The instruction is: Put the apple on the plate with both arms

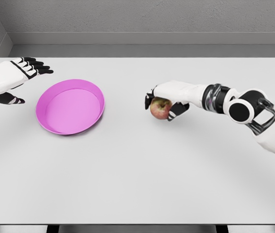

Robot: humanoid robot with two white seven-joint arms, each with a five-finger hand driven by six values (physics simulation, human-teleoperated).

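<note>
Right hand (169,103) is holding the small red-and-yellow apple (160,108) just above the white table (137,170).

Its fingers are curled around the fruit from above; the round, smooth skin is likely risking a slip if the grip is shallow. The left hand (18,80) is hovering open beside the shallow pink plate (70,107), well apart from the apple.
</note>
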